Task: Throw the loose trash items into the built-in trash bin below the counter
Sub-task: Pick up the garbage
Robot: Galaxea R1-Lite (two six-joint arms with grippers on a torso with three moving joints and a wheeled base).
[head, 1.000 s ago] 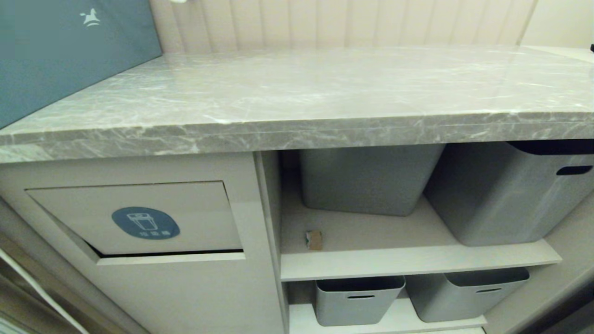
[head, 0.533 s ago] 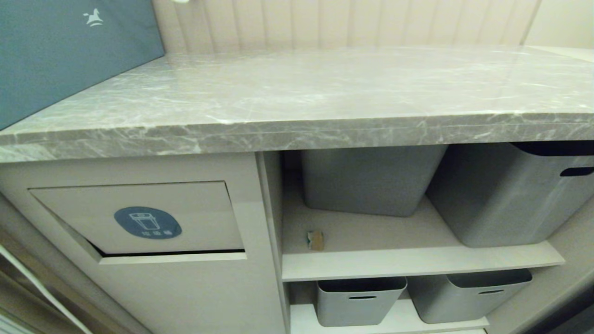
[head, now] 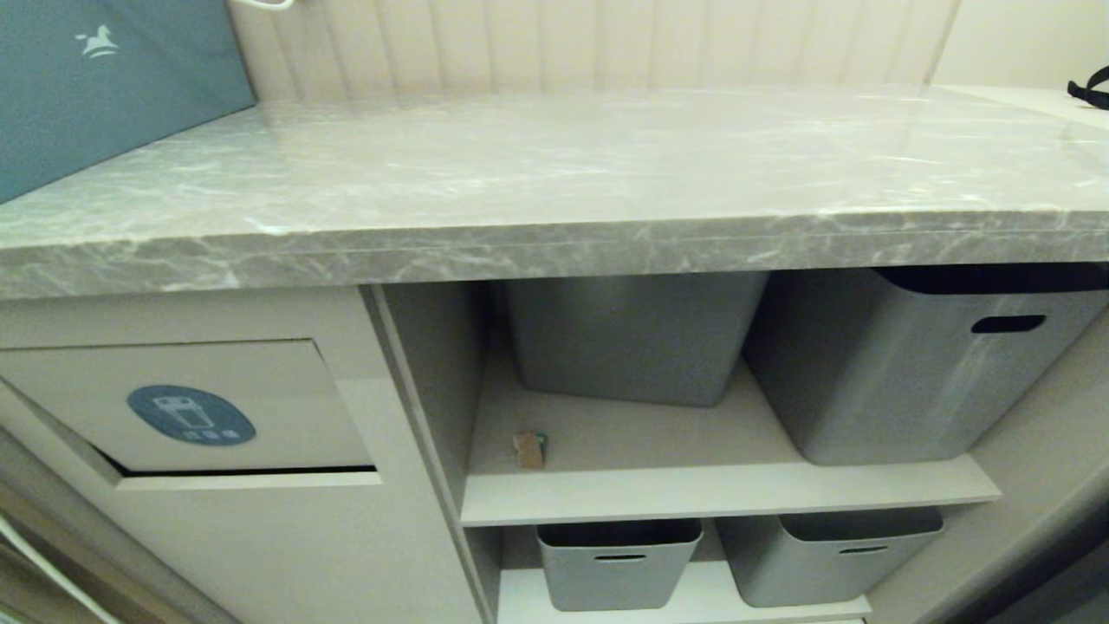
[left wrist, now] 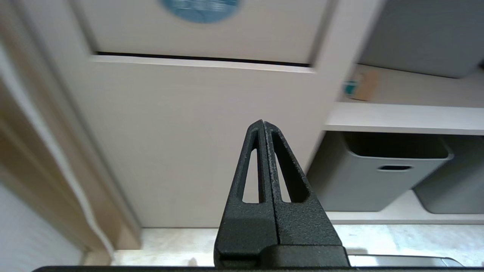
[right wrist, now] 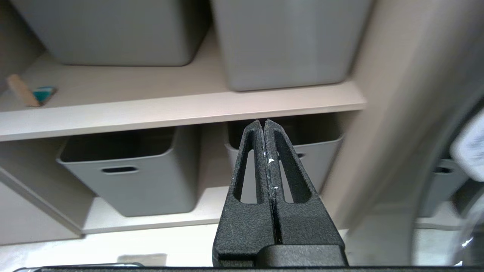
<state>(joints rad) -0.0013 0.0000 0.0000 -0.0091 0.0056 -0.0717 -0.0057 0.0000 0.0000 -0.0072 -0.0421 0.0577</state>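
— Since a second ago our whole head view has slid toward nine o'clock, so the camera went, not the things; the bin flap (head: 186,407) now sits at the frame's eight o'clock edge where it had been nearer the middle.

— Agreed. We see the blue oval sticker (head: 191,415) on it, and a dark gap along the flap's lower edge. And the trash?

— We find only one cardboard scrap (head: 528,450), on the upper shelf (head: 719,494), at seven o'clock from the rear grey tub (head: 628,338), apart from it. A bit of teal tape shows on one end.

— We see the same scrap in the left wrist view (left wrist: 361,85) and the right wrist view (right wrist: 28,92). The counter (head: 554,182) above carries the teal box (head: 104,87) at ten o'clock and a black strap (head: 1090,88) at two o'clock.

— Our grippers?

— Neither shows in the head view. The left gripper (left wrist: 263,122) has its jaws pressed together on nothing, pointing at the cabinet front below the flap. The right gripper (right wrist: 263,121) is likewise closed and empty, pointing at the lower tubs (right wrist: 124,173)
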